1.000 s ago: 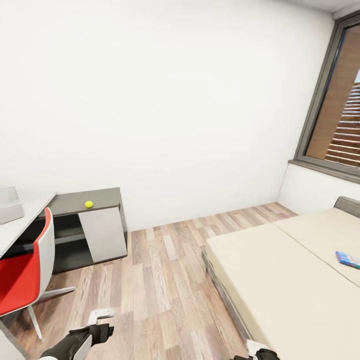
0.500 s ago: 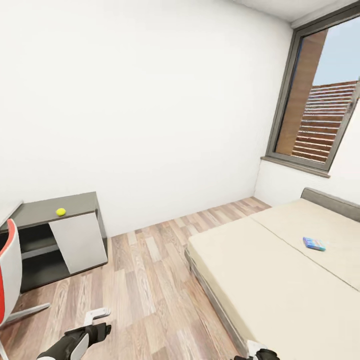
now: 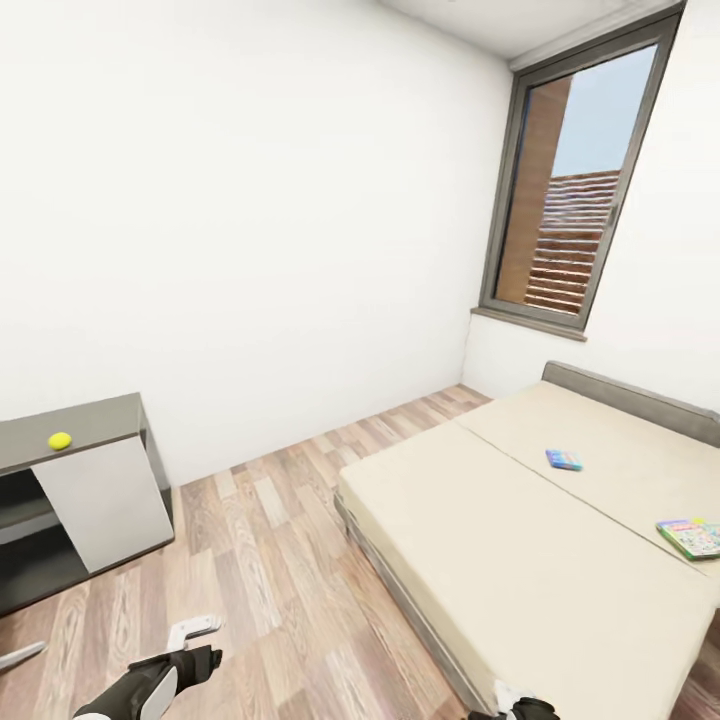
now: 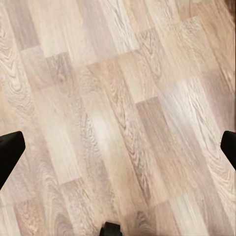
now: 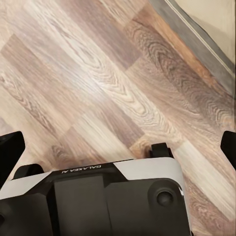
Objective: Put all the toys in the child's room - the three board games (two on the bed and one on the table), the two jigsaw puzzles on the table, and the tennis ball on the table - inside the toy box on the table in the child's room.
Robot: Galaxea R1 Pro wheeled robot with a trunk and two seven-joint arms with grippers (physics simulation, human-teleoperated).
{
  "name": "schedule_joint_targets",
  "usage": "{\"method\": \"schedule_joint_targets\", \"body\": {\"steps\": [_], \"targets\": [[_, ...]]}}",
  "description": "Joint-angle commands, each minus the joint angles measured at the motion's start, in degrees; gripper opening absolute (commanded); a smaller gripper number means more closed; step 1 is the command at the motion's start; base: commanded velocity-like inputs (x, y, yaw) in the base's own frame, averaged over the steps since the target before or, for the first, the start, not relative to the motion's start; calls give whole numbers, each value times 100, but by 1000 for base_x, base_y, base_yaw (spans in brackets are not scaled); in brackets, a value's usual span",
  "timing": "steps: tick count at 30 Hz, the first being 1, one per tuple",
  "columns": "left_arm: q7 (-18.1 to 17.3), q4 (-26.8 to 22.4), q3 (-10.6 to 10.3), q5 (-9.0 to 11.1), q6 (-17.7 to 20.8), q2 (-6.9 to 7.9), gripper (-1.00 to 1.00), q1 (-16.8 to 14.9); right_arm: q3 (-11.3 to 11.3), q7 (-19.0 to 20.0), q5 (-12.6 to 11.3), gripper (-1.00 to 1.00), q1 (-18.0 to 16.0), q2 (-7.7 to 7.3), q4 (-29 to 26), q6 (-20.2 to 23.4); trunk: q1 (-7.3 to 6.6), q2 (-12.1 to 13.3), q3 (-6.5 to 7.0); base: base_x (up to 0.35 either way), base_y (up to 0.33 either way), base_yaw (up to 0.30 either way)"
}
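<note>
Nearest, at the lower edge of the head view, the left hand (image 3: 190, 665) hangs low over the wood-plank floor (image 3: 270, 560), dark and glove-like on a white-and-black forearm; in the left wrist view its two black fingertips (image 4: 10, 152) sit at opposite edges with bare planks between them, spread wide and holding nothing. The right hand (image 3: 520, 708) peeks in at the bottom edge beside the bed's corner; the right wrist view likewise shows its dark fingertips (image 5: 11, 147) far apart over the floor, nothing gripped, above the robot's white-and-black base (image 5: 98, 196). The floor is pale brown laminate with visible grain. To the right stretches the bed (image 3: 500, 560), a flat beige mattress on a low grey frame with a seam down its middle. On its far half lies a small blue board game (image 3: 564, 459), flat; near the right edge lies a second board game (image 3: 692, 537), green-bordered and colourful. At the left, a grey tabletop (image 3: 90, 425) over a white cabinet front carries the yellow-green tennis ball (image 3: 60, 440). Beyond are plain white walls and a tall grey-framed window (image 3: 575, 180).
</note>
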Motion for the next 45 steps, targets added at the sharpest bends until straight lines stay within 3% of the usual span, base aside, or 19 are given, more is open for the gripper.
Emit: {"method": "schedule_joint_targets", "body": {"steps": [1,25,45], "targets": [[-6,-13,21,9,37,-1,100,1,-27,-2,-20,100,-2,4,-8,27,3,-8,-7,-9,0,-286],[-6,-13,21,9,36,-2,100,1,-36,-4,-22,100,-2,4,-8,26,3,-8,-14,-1,0,-285],[-6,-13,21,9,36,7,100,1,-45,-5,-64,100,-2,-16,-8,33,3,-8,-124,0,0,-236]]}}
